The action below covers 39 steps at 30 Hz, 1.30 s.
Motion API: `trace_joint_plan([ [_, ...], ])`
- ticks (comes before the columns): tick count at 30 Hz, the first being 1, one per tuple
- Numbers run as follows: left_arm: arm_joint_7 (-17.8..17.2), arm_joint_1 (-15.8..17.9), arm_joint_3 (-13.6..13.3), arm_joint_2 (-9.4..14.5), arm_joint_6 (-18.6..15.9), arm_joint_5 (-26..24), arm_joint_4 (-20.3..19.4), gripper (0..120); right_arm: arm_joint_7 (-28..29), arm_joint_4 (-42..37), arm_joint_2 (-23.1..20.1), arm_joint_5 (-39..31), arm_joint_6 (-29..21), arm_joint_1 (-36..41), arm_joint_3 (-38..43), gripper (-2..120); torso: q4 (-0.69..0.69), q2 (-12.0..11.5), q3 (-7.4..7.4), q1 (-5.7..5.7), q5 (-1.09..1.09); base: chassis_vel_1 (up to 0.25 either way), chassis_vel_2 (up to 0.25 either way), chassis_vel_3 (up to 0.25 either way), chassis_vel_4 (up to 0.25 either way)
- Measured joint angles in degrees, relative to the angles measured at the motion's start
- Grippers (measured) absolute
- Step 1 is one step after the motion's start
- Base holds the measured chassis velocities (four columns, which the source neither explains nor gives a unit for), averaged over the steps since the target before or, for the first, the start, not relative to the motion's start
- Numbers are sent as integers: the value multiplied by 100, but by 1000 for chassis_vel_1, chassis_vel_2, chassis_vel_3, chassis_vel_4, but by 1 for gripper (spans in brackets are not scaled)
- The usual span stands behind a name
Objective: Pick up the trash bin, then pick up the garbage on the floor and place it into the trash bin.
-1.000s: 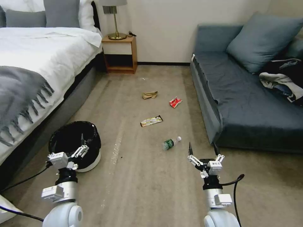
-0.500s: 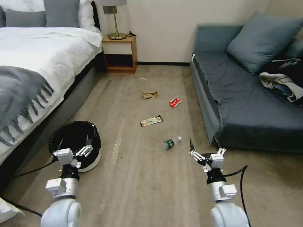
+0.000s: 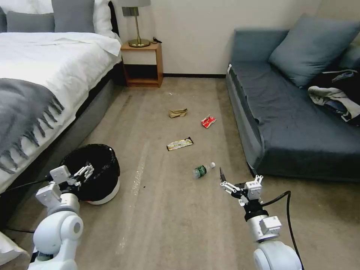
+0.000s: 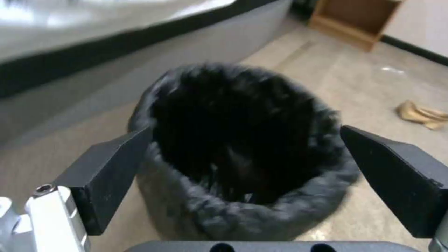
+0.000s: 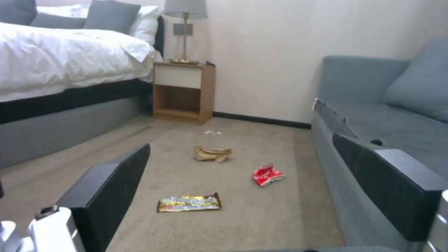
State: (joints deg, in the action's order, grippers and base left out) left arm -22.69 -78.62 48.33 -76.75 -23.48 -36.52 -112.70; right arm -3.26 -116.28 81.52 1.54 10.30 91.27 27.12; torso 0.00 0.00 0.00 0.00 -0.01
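Left arm: over the last second the left gripper (image 3: 75, 173) swung out toward the left and tipped forward over the near-left rim of the trash bin (image 3: 98, 159); earlier it stood more upright, in front of the bin's near edge.
Left gripper state: its jaws were spread wide and held nothing; in the left wrist view they straddled the bin's black-lined mouth (image 4: 243, 140), one finger (image 4: 105, 175) close by the outer rim, with no contact I could confirm.
Trash bin: it stood on the carpet near the left, beside the bed (image 3: 45, 75), in the same spot as before and not yet lifted.
Right arm: the right gripper (image 3: 240, 180) had drifted only slightly, hanging low at the near right by the sofa (image 3: 292, 123), jaws wide apart and empty.
Garbage: none of it had moved. The bottle (image 3: 203, 170) lay just left of and beyond the right gripper, the yellow-black wrapper (image 3: 180, 143) farther off, the red-white packet (image 3: 208, 121) to its far right, and the tan paper bag (image 3: 177, 112) farthest.
Meaning: the left arm looked to be lining up a grasp on the rim, so the first step, picking up the bin, was under way but unfinished; all the litter remained to be collected.
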Motion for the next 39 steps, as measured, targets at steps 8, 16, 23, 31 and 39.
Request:
trace_joint_plan([
  [8,-42,403,296,223,-64,-757,708,100,-115,44,-18,8,109,40,-5,100,0,0,0,0,0,0,0,0,0],
  [16,-109,984,468,646,-540,-931,1587,100,-239,86,-50,15,193,102,-5,100,0,0,0,0,1,0,0,0,0],
  [23,-82,1436,240,900,-499,-1041,2340,100,-303,98,-20,69,199,114,-24,100,0,0,0,0,1,0,0,0,0],
  [31,1,1744,61,965,-532,-942,2871,100,-337,108,10,139,258,185,-30,100,0,0,0,0,1,0,0,0,0],
  [39,44,1845,0,1021,-523,-681,3197,93,-355,158,27,193,370,234,-17,100,0,0,0,0,2,0,0,0,0],
])
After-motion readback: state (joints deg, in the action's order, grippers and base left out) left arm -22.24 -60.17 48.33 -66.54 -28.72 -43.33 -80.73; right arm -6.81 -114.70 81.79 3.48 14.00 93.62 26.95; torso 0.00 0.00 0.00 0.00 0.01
